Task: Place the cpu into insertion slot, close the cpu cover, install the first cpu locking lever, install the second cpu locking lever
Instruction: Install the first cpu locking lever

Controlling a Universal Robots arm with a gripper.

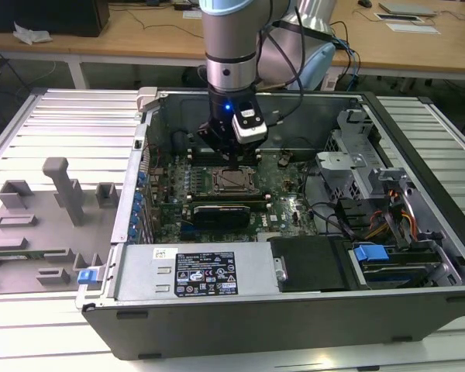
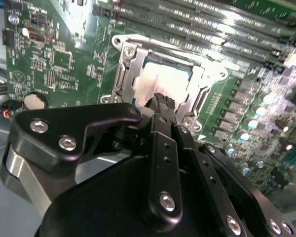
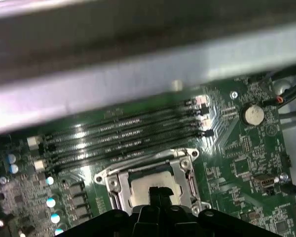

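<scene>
Small flat silver-topped cpu [image 3: 149, 183] sits in the square metal-rimmed insertion slot [image 2: 119, 81] on the green board, the thin silver cpu cover [image 3: 185, 165] apparently framing it. Black gripper [image 2: 160, 101] hovers directly above, fingertips pinched together, grasping nothing. Judgement: chip light, rigid, contacts fragile; hold by edges only.

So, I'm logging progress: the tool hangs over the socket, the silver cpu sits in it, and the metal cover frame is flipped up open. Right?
Not quite. In both wrist views the thin silver metal cover frame lies flat, closed around the dull silver square cpu, not flipped up. The rest holds: the black tool hangs right over the square insertion slot on the green circuit board.
</scene>
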